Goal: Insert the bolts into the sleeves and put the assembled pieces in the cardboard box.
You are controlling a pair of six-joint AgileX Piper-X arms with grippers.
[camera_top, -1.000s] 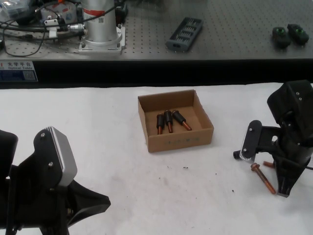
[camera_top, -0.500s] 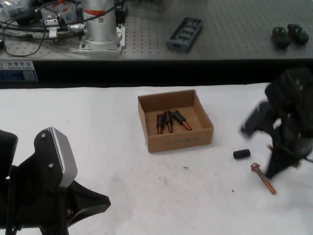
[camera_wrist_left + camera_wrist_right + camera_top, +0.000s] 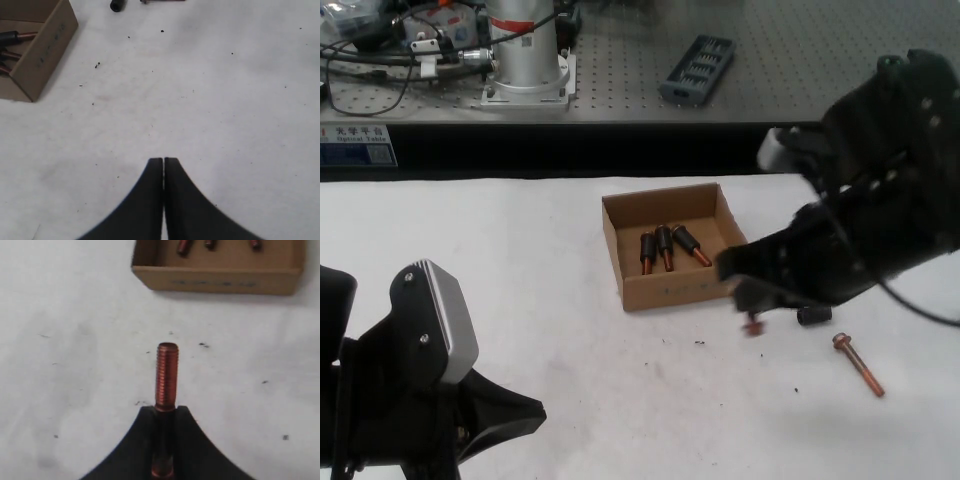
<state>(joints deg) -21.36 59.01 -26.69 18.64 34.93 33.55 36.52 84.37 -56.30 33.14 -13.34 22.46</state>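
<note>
One bolt (image 3: pixel 166 371) clenched in right gripper (image 3: pixel 165 411) near front edge of cardboard box (image 3: pixel 220 283), left gripper (image 3: pixel 163 162) pinched shut over bench (image 3: pixel 230 100)

Label (image 3: pixel 357 143) on rear table (image 3: pixel 800 60) edge, cardboard box (image 3: pixel 670 290) print, both illegible

Open-topped brown cardboard box (image 3: pixel 665 290) holding three assembled pieces (image 3: pixel 666 247), copper bolts in black sleeves, side by side. A black loose sleeve (image 3: pixel 813 315) lies near the box's front corner, and a loose bolt (image 3: pixel 858 364) lies flat near it, farther from the box. A third bolt (image 3: pixel 166 372) is clamped in the right gripper (image 3: pixel 165 412), threaded end toward the box.
</note>
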